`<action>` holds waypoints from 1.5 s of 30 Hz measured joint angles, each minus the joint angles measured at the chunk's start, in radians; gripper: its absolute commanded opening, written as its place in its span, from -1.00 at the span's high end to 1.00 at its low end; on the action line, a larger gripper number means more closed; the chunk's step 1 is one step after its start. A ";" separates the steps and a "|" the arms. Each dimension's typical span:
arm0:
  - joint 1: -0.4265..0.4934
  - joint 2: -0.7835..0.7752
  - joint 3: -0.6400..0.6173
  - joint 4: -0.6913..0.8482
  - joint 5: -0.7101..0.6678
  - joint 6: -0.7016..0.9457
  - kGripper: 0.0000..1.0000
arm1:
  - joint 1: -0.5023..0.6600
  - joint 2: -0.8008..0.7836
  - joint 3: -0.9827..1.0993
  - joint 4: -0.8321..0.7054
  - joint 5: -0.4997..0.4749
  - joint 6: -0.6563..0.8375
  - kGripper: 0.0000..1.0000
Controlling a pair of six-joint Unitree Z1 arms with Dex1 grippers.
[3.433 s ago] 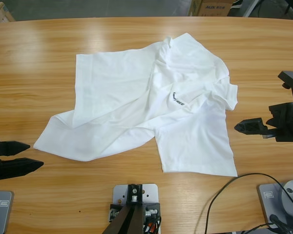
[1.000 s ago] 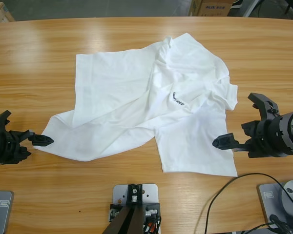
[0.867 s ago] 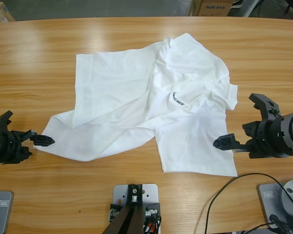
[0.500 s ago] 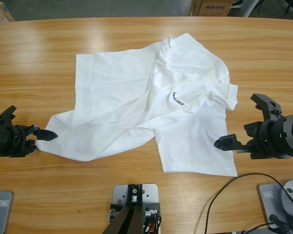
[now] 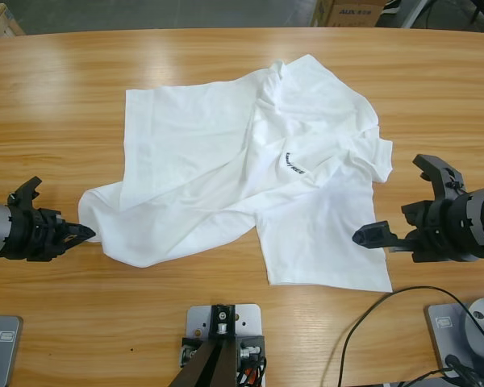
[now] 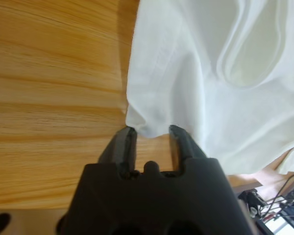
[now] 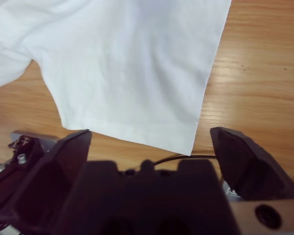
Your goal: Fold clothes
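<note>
The white T-shirt (image 5: 226, 169) lies crumpled and partly spread on the table, a dark line of lettering (image 5: 293, 165) near its middle. My left gripper (image 5: 81, 233) sits at the shirt's lower left corner (image 6: 149, 128). Its jaws stand narrowly open, the cloth's corner lies at their tips, and bare wood shows in the gap behind it. My right gripper (image 5: 394, 200) is wide open beside the shirt's right edge, one jaw tip near the hem. In the right wrist view the hem corner (image 7: 183, 139) lies between the spread jaws of the right gripper (image 7: 152, 144).
The wooden table (image 5: 81, 89) stretches around the shirt on all sides. A black cable (image 5: 371, 310) curls on the table near the front right. Cardboard boxes (image 5: 347, 11) stand beyond the far edge.
My left gripper has slid right to the shirt's lower left corner, and that corner has shifted a little to the right. The right gripper came in toward the hem earlier and now holds still.
</note>
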 measured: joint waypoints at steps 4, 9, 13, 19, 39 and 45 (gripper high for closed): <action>0.000 0.000 0.000 0.000 0.000 0.012 1.00 | 0.000 0.000 0.000 -0.002 0.000 -0.001 -1.00; 0.000 0.008 0.000 0.000 0.000 0.015 1.00 | 0.000 0.000 0.000 -0.002 0.000 -0.004 -0.98; 0.000 0.008 0.000 0.000 0.000 0.019 1.00 | 0.000 -0.001 0.000 -0.002 0.000 -0.004 -1.00; 0.000 -0.047 -0.004 0.040 0.000 0.023 1.00 | 0.000 -0.047 0.003 0.070 -0.021 0.135 -0.99; -0.001 -0.128 -0.009 0.134 0.001 0.039 1.00 | 0.239 -0.109 0.304 -0.300 -0.057 0.937 -0.96; -0.001 -0.128 -0.015 0.137 0.001 0.042 1.00 | 0.240 -0.078 0.313 -0.316 -0.080 0.937 -0.97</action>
